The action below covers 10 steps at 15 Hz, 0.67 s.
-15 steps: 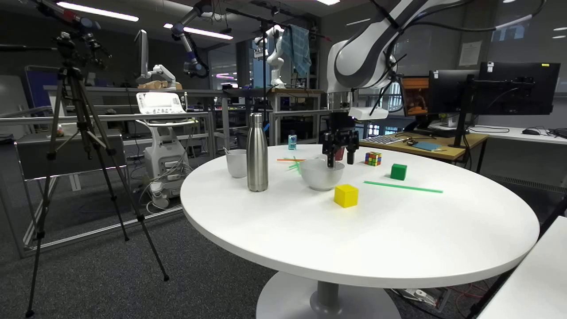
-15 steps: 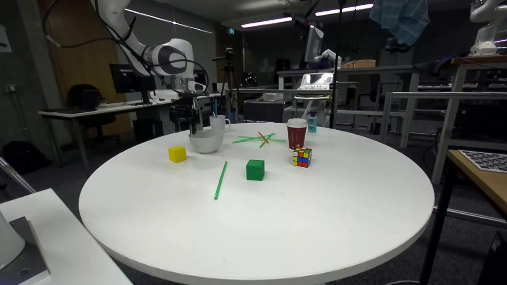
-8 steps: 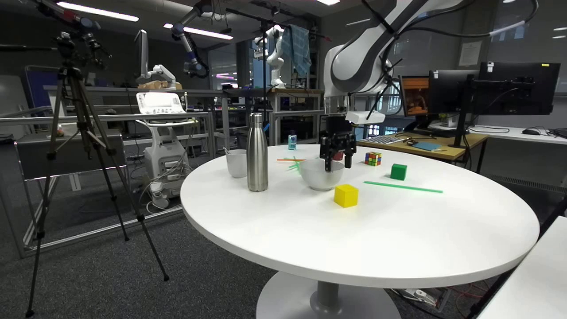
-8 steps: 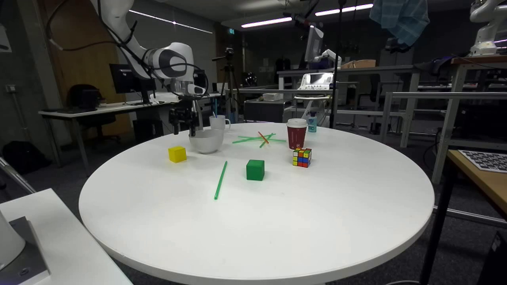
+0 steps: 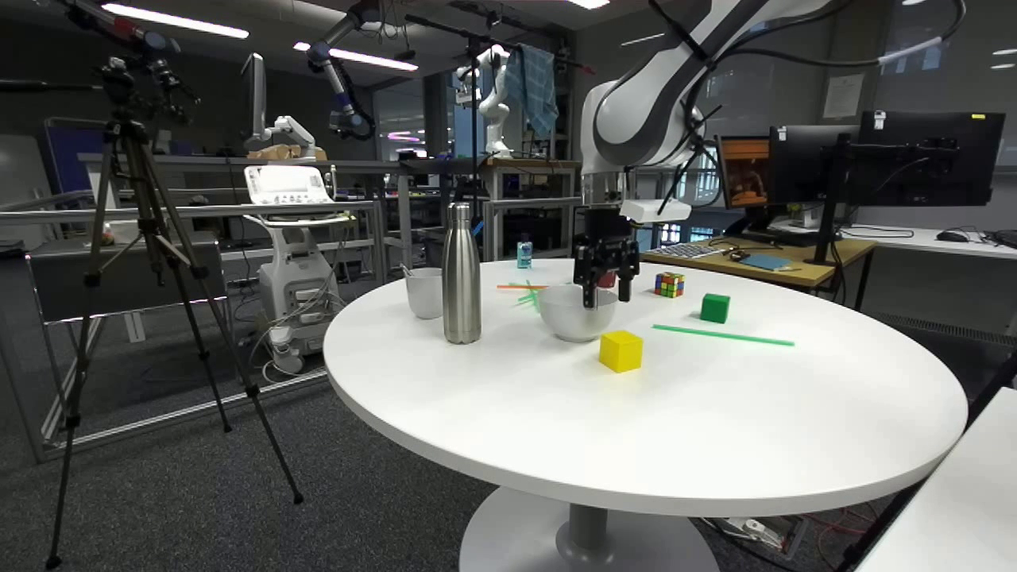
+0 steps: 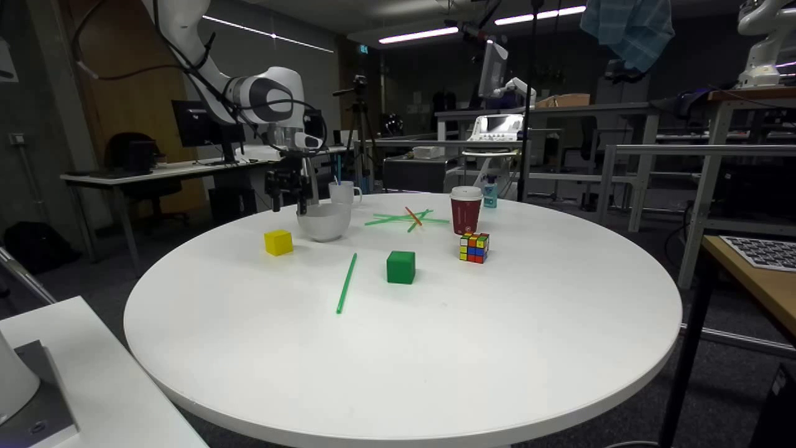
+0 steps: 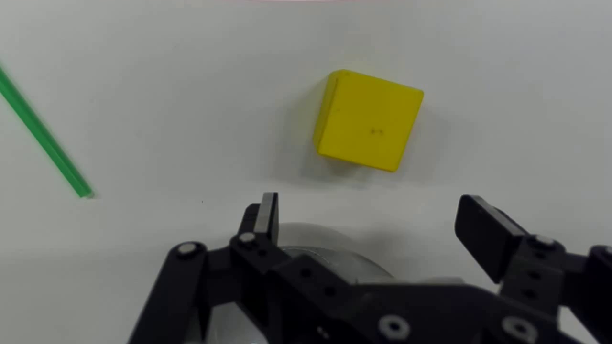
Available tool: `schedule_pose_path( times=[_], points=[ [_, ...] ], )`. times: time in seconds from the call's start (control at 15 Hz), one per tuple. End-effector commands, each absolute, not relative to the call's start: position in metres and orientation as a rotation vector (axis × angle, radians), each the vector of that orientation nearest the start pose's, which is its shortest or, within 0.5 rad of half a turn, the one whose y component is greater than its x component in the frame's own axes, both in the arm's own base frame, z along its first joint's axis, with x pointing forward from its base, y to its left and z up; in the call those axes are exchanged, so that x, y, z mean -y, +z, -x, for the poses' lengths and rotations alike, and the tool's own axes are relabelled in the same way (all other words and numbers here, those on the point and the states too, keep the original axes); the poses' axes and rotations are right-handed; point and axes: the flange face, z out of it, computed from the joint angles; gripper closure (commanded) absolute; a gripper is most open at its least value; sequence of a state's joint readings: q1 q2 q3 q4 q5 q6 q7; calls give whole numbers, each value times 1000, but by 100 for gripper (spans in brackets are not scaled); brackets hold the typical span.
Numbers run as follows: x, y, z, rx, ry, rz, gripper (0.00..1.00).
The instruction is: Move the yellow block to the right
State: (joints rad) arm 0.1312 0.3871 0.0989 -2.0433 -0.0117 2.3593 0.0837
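Wrist view: the hand (image 7: pixel 373 215) is seen released, its fingers spread wide with nothing held between them. Beneath them, part of the white bowl (image 7: pixel 344 265) is shown. The yellow cube (image 7: pixel 368 122) is seen set on the tabletop (image 7: pixel 167 95) near the bowl but apart from it, past the fingertips on the side away from the bowl. No long axis is offered by a cube, but its faces are turned slightly askew to the line between the fingers, so a small wrist turn may be called for.

In an exterior view, the fingertips are seen overlapping the bowl's rim on the cube's side, above the tabletop; whether the bowl is touched cannot be told.

In an exterior view, the yellow cube is shown just beside the bowl, on the side where the hand is raised. The grasp is judged not yet begun: the hand would first have to be carried outward from the bowl and lowered over the yellow cube, and the bowl's rim could be brushed. Which side is meant by "right" cannot be told.
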Motion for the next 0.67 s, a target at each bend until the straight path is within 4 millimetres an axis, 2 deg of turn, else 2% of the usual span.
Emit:
schedule_pose_path(
  times=[0.0,0.33,0.6],
  points=[
    [-140,229,-567,221,148,3095,0],
    [-159,187,-551,221,260,3050,0],
    [-170,170,-544,244,323,3043,0]
  ],
)
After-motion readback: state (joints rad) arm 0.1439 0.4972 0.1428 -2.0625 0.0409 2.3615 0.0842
